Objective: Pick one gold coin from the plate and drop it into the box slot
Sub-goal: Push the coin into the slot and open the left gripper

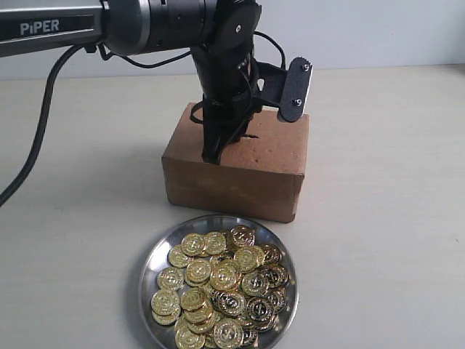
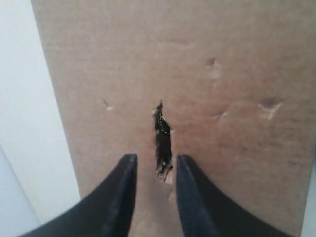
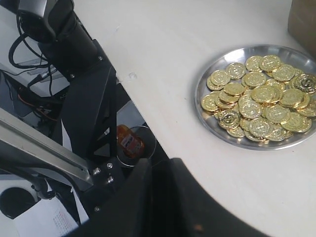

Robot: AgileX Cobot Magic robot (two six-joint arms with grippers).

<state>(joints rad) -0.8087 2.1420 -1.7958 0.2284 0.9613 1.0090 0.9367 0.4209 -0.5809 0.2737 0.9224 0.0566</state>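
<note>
Exterior view: the left arm (image 1: 145,25) comes in from the upper left and bends down at centre frame. The left fingers (image 1: 213,145) point down, tips at the top face of the box (image 1: 232,185). From here, how far apart they stand is hard to read. The box sits mid-frame on the pale surface (image 1: 385,218). The plate (image 1: 148,270) is just in front of it at lower centre, not touching it, heaped with gold coins (image 1: 218,283).

Left wrist view: brown box top (image 2: 222,59) fills the frame. The left fingers (image 2: 118,197) rise from the bottom edge, clearly parted, with nothing gripped between them. The slot (image 2: 162,145) is a ragged dark slit at centre, its lower end in the gap between the two tips. There are small gold glints along its upper part; whether that is a coin cannot be told.

Right wrist view: the right fingers (image 3: 140,197) are at bottom centre, drawn close together with only a thin dark seam, and no object is seen between them. Whether they fully meet cannot be told. The plate (image 3: 199,91) of gold coins (image 3: 256,98) is at right on the surface (image 3: 163,49). A box corner (image 3: 303,19) shows at the upper right.
</note>
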